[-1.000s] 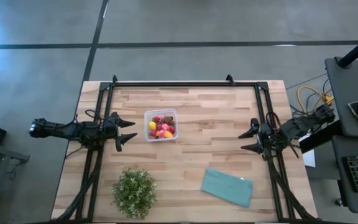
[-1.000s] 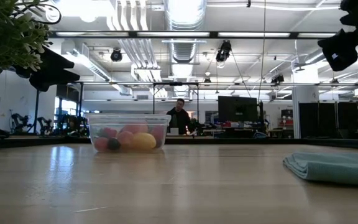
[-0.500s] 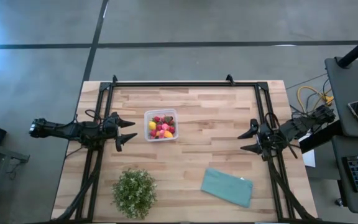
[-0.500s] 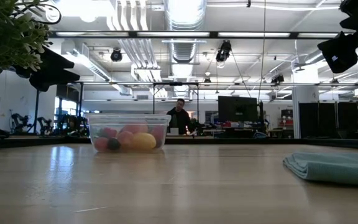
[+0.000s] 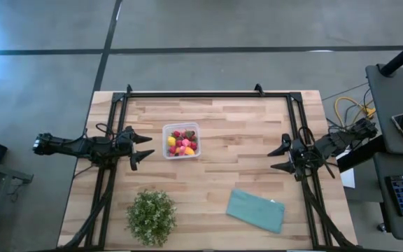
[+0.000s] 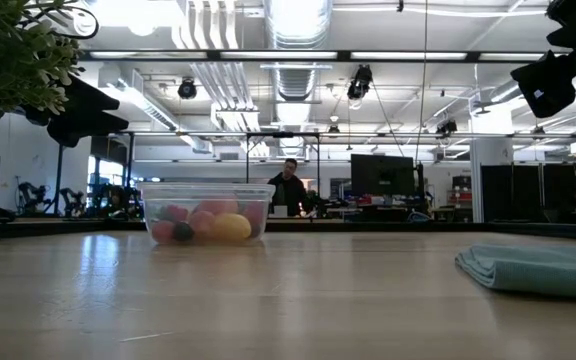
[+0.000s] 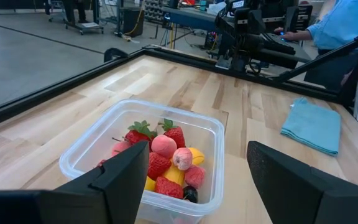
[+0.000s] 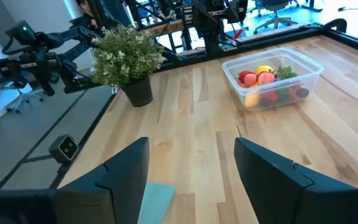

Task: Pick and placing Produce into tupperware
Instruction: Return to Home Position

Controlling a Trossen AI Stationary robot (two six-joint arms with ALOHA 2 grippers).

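Qty per type: tupperware (image 7: pixel 179 114) ×1. Produce (image 7: pixel 166 163) inside, piled: red strawberries (image 7: pixel 140 132) min. 5, pink fruits (image 7: pixel 164 145) approx. 3, yellow pcs (image 7: pixel 195 153) min. 2; exact qty unclear. potted plant (image 5: pixel 150 217) ×1. teal cloth (image 5: pixel 256 209) ×1. Grippers ×2: left gripper (image 5: pixel 151 145), right gripper (image 5: pixel 271 159). table (image 5: pixel 236 126) ×1.

Matte black all over. Slim and knobbly-jointed along left arm (image 5: pixel 75 145) and right arm (image 5: pixel 331 143), with thin dark cables (image 5: pixel 101 129) looped beside the links. Ending in left gripper (image 5: pixel 151 145) and right gripper (image 5: pixel 271 160): paired wedge-shaped fingers (image 7: pixel 126 177), flat-faced, tapering to points.
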